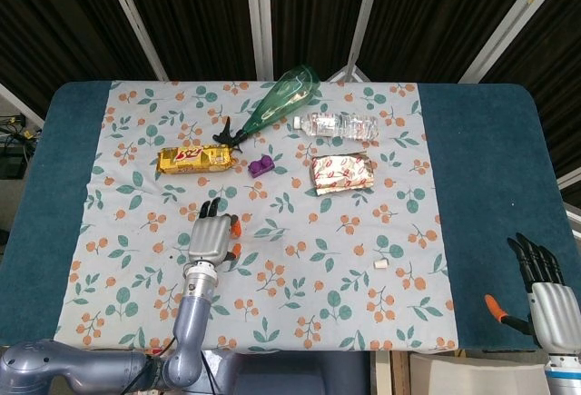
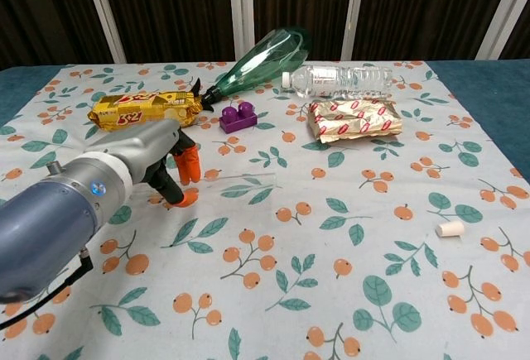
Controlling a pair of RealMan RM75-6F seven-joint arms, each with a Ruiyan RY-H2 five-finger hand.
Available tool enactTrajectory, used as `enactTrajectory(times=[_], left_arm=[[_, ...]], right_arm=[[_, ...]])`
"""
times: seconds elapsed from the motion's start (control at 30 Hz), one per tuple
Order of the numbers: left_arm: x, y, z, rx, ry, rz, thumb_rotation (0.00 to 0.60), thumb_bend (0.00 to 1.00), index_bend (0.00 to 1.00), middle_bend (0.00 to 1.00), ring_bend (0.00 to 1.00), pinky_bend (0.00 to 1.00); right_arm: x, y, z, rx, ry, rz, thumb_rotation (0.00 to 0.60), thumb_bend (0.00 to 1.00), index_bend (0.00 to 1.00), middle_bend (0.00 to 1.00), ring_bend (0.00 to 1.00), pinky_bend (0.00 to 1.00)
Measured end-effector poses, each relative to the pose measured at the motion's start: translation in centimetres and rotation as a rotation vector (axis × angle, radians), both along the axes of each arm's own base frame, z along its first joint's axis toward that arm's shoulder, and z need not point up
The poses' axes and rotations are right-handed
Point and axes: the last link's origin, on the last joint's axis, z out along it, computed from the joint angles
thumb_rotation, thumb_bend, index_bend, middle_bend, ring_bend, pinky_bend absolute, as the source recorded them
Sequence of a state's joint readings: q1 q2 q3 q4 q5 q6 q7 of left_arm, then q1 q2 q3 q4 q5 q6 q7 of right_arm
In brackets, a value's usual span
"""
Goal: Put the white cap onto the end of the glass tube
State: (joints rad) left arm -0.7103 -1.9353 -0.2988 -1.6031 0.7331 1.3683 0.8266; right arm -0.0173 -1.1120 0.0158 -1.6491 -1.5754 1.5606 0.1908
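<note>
Glass tube point(image 2: 236, 184) runs level out from the left hand point(image 2: 157, 161), whose fingers point(image 2: 187, 164) pinch its near end; white cap point(image 2: 450, 229) well apart; right hand point(image 1: 545, 291) fingers apart

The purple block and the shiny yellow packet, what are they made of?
The purple block looks like hard, smooth plastic: solid colour, studs on top like a toy brick. The yellow packet seems to be thin glossy foil or plastic wrap: it crinkles and glints.

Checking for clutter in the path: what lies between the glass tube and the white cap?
Nothing: in the chest view, only bare printed tablecloth lies between the glass tube and the white cap.
</note>
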Motion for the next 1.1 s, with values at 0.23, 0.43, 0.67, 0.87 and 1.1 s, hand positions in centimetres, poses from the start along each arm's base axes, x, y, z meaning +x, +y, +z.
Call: enactTrajectory(times=[0.23, 0.43, 0.67, 0.87, 1.1], left_arm=[[0.3, 0.5, 1.7, 0.049, -0.089, -0.068, 0.6, 0.55, 0.6, 0.46, 0.03, 0.0], [-0.5, 0.7, 2.8, 0.063, -0.169, -0.106, 0.6, 0.55, 0.61, 0.47, 0.05, 0.0], [-2.5, 0.7, 4.2, 0.07, -0.241, -0.121, 0.6, 0.55, 0.61, 0.48, 0.05, 0.0], [-3.9, 1.1, 5.2, 0.071, -0.246, -0.127, 0.6, 0.55, 0.62, 0.5, 0.05, 0.0], [-4.0, 1.7, 5.9, 0.063, -0.262, -0.131, 0.6, 0.55, 0.62, 0.51, 0.06, 0.0]], right_arm=[[0.1, 0.0, 0.0, -0.002, 0.007, 0.007, 0.6, 0.31, 0.0, 0.0, 0.0, 0.0], [0.1, -0.1, -0.1, -0.004, 0.013, 0.01, 0.6, 0.31, 0.0, 0.0, 0.0, 0.0], [0.6, -1.0, -0.3, -0.016, 0.025, 0.026, 0.6, 0.31, 0.0, 0.0, 0.0, 0.0], [1.7, -3.0, -1.3, -0.018, 0.059, 0.052, 0.6, 0.31, 0.01, 0.0, 0.0, 0.0], [3.6, -6.1, -4.1, 0.032, 0.103, 0.072, 0.6, 0.31, 0.06, 0.0, 0.0, 0.0]])
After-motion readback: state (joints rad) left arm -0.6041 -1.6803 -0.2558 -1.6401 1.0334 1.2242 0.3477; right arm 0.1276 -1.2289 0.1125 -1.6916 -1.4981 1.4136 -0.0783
